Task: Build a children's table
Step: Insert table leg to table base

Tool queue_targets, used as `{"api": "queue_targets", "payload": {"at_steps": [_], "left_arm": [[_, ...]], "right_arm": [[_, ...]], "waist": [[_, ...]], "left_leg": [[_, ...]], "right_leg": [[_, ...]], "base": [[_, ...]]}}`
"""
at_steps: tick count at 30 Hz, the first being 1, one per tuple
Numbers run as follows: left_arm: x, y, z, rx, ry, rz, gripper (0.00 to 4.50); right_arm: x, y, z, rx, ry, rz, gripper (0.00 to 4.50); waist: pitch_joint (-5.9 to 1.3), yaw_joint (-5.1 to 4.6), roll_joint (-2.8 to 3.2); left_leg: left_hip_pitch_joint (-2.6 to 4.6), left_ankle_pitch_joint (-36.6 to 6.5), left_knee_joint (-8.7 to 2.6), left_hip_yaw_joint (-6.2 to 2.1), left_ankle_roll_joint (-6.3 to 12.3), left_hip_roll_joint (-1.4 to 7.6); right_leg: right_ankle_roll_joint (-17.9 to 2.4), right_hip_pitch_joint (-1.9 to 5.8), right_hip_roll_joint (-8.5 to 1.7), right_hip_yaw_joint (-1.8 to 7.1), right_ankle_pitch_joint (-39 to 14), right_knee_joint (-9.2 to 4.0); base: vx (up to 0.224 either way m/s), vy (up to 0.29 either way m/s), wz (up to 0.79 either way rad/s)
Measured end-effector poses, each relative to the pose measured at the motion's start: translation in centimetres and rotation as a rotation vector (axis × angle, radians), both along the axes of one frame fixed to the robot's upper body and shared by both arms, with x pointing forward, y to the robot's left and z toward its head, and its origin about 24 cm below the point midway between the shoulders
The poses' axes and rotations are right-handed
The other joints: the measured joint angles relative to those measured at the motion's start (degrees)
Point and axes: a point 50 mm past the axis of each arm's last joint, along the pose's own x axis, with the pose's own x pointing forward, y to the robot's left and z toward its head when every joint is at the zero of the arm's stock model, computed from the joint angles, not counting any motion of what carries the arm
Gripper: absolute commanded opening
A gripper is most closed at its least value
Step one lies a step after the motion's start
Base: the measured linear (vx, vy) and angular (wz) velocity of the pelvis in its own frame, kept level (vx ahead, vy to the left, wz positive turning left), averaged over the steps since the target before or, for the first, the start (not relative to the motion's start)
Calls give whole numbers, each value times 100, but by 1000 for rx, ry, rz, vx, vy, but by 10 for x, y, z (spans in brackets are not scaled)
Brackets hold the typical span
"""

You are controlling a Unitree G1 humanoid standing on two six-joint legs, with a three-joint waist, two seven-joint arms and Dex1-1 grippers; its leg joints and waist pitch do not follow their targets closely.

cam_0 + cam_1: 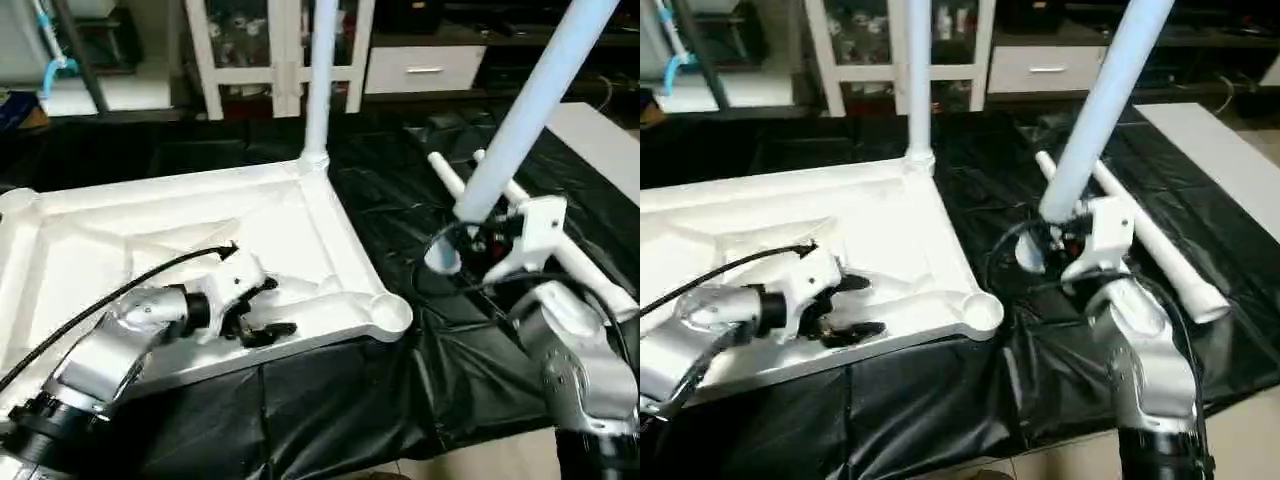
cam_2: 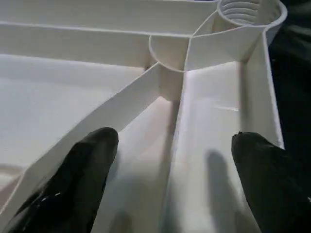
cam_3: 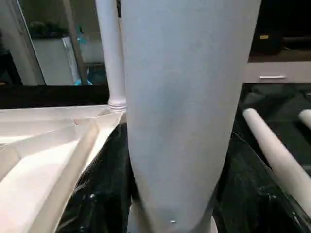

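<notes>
Right gripper grips a leg — left gripper spread.

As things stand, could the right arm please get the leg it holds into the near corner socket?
Probably yes: the near corner socket is empty and uncovered, the left gripper sits beside it inside the top, and the held leg hangs over black sheeting nearby.

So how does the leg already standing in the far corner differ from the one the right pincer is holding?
The standing leg is upright with its foot seated in a corner socket of the tabletop; the held leg leans, off the top, over the black sheet. The standing leg has no pincer on it; the held leg is clamped near its lower end by the right pincer. Both are long white tubes.
</notes>
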Motion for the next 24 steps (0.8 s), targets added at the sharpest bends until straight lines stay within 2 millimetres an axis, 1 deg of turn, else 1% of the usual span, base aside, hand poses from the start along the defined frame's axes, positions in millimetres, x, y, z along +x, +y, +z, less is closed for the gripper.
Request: {"api": "queue_targets", "payload": {"at_steps": [2,4,6,7,9,10,11,14,16,20,22,24], "left_arm": [[3,2,2,16,-4,4,379],[5,5,2,49,-7,9,373],[9,8,3,76,-5,22,342],[10,9,3,84,-1,30,335],[13,12,2,99,16,47,336],[13,13,2,105,23,46,327],[12,14,2,113,37,31,296],[9,13,0,119,65,-5,293],[8,12,-1,114,77,-21,253],[6,10,-1,111,79,-62,241],[6,10,-1,115,79,-70,206],[7,11,-3,122,84,-85,203]], "right_arm": [[0,1,-1,-4,2,4,186],[1,0,-3,-5,2,2,186],[1,0,-3,-6,-1,3,186],[1,1,-3,-6,-3,4,186],[1,1,-2,-7,-3,5,186],[1,1,-2,-8,-3,7,186],[1,1,-2,-10,-4,10,186],[1,1,-2,-14,-6,19,186],[0,1,-2,-15,-7,22,186],[0,2,-1,-17,-19,24,186],[0,2,-1,-17,-19,27,186],[0,3,-1,-18,-21,29,186]], "waist": [[0,11,0],[0,9,0],[0,7,0],[0,6,1],[0,5,1],[0,6,1],[0,7,1],[-1,8,2],[-1,9,2],[-1,13,1],[-1,10,1],[-1,10,2]], "left_leg": [[3,-1,0,13,-5,7],[4,1,1,16,-7,7],[4,3,1,21,-9,7],[6,4,1,22,-10,7],[5,6,1,22,-13,7],[5,6,1,22,-13,8],[5,7,1,22,-13,8],[4,7,1,22,-13,8],[4,7,1,23,-13,8],[5,8,1,23,-12,9],[5,8,1,23,-12,9],[6,9,1,23,-13,9]], "right_leg": [[-1,1,0,0,0,2],[-2,2,-1,1,4,2],[0,2,-4,2,10,2],[-1,3,-4,3,11,2],[-1,1,-4,3,14,2],[-1,1,-4,3,14,3],[-1,1,-4,3,14,3],[-1,0,-4,3,14,3],[-1,0,-4,3,14,3],[-3,2,-4,2,15,3],[-4,2,-4,3,16,3],[-3,2,-4,3,16,3]], "base": [[0,0,0],[0,0,0],[0,0,0],[0,0,0],[0,0,0],[0,0,0],[0,0,0],[0,0,0],[0,0,0],[0,0,0],[0,0,0],[0,0,0]]}}
